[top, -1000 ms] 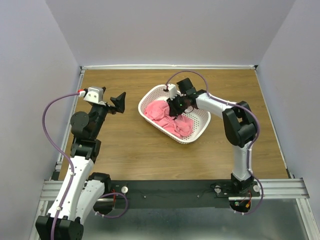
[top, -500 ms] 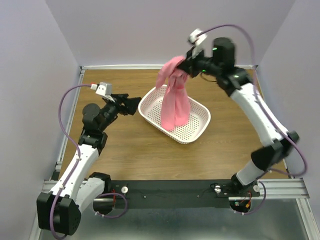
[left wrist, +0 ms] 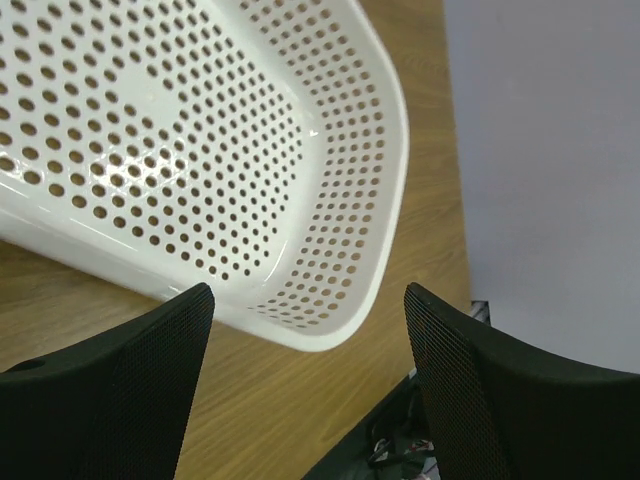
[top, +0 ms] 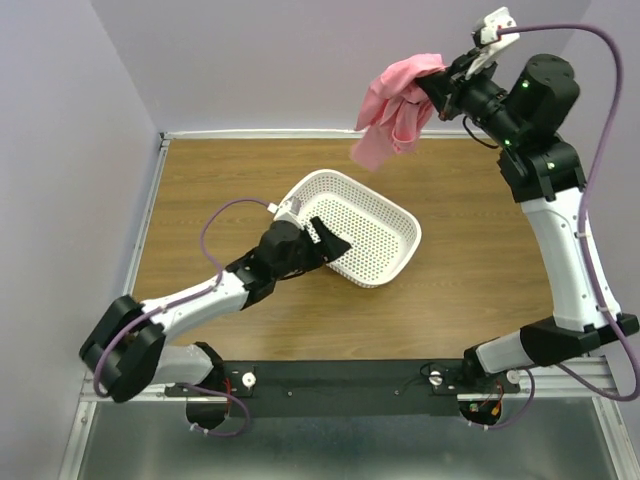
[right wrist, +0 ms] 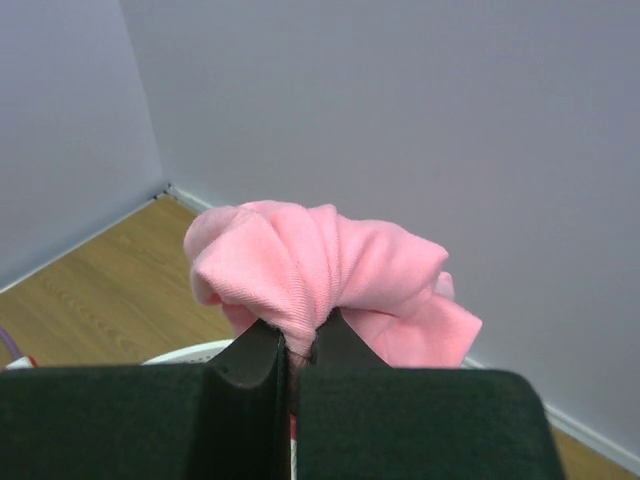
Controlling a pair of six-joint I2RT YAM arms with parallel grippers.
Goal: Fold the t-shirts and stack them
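Note:
My right gripper (top: 436, 88) is raised high above the table's far edge and is shut on a bunched salmon-pink t-shirt (top: 392, 112), which hangs free in the air. In the right wrist view the t-shirt (right wrist: 320, 270) bulges out past my closed fingertips (right wrist: 297, 345). The white perforated basket (top: 365, 228) sits on the table with nothing in it. My left gripper (top: 328, 243) is open at the basket's near-left rim; in the left wrist view its fingers (left wrist: 150, 370) straddle the basket's corner (left wrist: 330, 300) without touching it.
The wooden table (top: 220, 190) is walled by pale panels at the back and sides. A black rail (top: 340, 375) with the arm bases runs along the near edge. The left arm's purple cable (top: 215, 225) loops over the table left of the basket.
My right gripper has lifted the pink t-shirt out of the basket and carried it up and to the right. My left arm has swung down and to the right to the basket's near-left rim.

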